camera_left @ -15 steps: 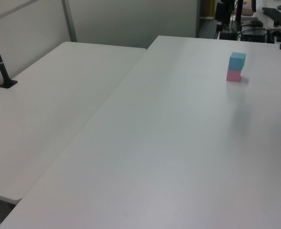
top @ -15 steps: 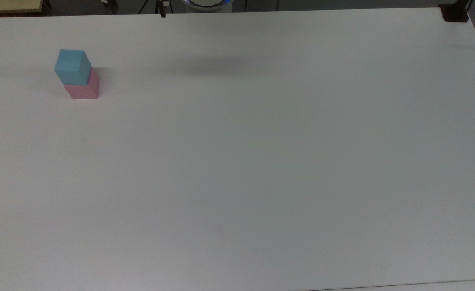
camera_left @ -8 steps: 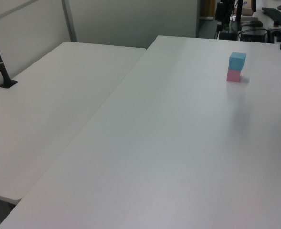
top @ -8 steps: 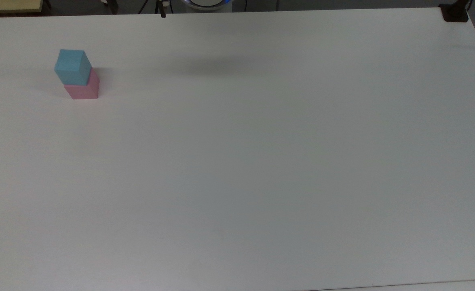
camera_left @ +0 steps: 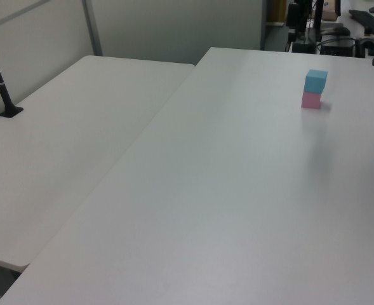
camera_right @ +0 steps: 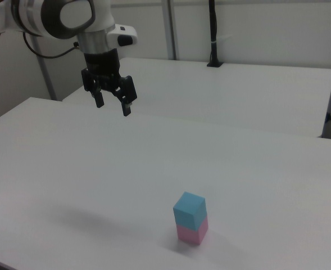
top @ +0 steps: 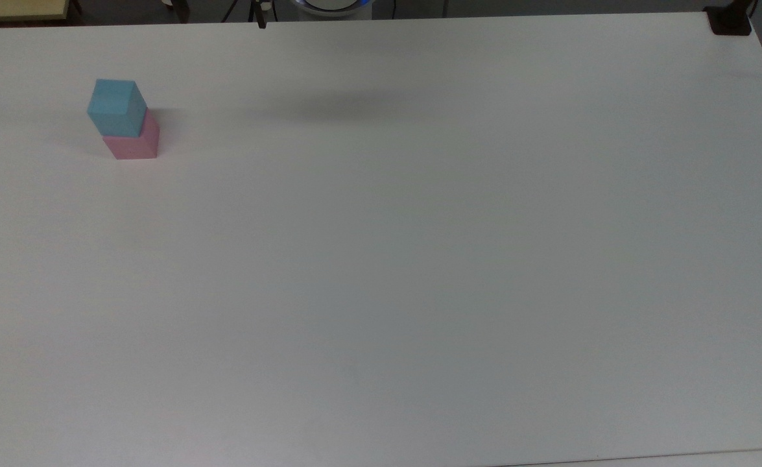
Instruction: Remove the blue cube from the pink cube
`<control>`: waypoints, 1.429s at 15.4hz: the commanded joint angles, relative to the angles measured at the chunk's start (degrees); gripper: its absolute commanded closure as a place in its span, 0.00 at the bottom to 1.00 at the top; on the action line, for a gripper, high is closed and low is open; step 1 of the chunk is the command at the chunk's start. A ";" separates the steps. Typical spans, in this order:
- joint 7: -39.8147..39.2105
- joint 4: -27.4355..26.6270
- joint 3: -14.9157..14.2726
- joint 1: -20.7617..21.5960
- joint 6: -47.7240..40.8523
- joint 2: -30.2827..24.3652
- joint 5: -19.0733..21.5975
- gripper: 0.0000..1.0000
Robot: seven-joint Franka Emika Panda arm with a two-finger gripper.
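White laminate covers the table, and its broad top carries just two small blocks. Nothing in the scene works as a container; the nearest thing to one object holding another is the stack itself. The blue cube sits squarely on top of the pink cube, the two touching face to face, with the blue one turned slightly so its edges do not line up with those below. The pink cube rests flat on the table.

In the top view the stack stands toward ten o'clock of the tabletop, near the far-left corner. In the left view the blue cube over the pink cube sits toward one o'clock, close to the table's far right edge. In the right view the blue cube and pink cube lie toward five o'clock, near the front edge.

The gripper hangs in the air toward eleven o'clock in the right view, well apart from the stack and high above the table. Its two dark fingers point downward and are spread with a clear gap between them, holding nothing. A second white table stands behind, with a black post rising from it.
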 commanded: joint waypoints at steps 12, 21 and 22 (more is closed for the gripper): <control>-30.31 -4.66 -1.60 -8.24 0.43 0.07 -4.27 0.00; -27.60 -15.03 -3.53 -14.93 17.65 2.97 -4.01 0.01; -26.72 -15.12 -3.71 -15.10 18.44 3.93 -4.01 0.02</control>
